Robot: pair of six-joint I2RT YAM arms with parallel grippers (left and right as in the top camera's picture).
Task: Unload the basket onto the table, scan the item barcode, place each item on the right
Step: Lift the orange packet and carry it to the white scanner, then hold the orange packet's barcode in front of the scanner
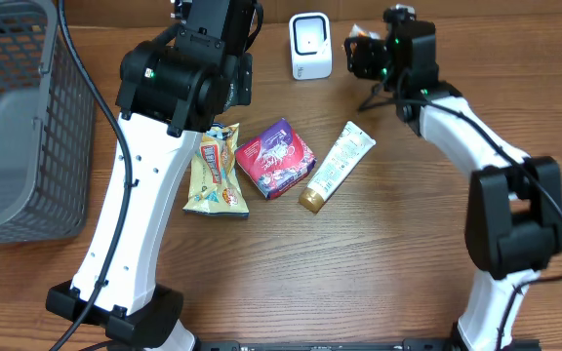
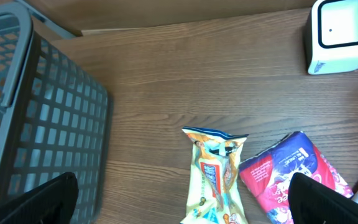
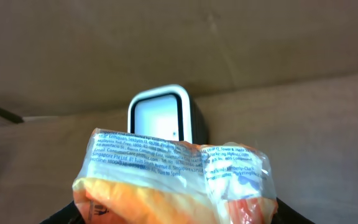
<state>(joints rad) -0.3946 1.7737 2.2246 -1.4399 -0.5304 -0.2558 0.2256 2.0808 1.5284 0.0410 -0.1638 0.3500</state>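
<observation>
Packet (image 3: pixel 179 180) sits clamped in our right claw (image 3: pixel 173 214), long axis across the lower frame, printed seam pointing up at the scanner (image 3: pixel 161 115); our left claw (image 2: pixel 185 208) gapes apart.

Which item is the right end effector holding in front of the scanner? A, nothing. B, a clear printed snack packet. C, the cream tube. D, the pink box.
B: the right end effector holds a snack packet before the scanner, while the tube and pink box lie on the table.
</observation>
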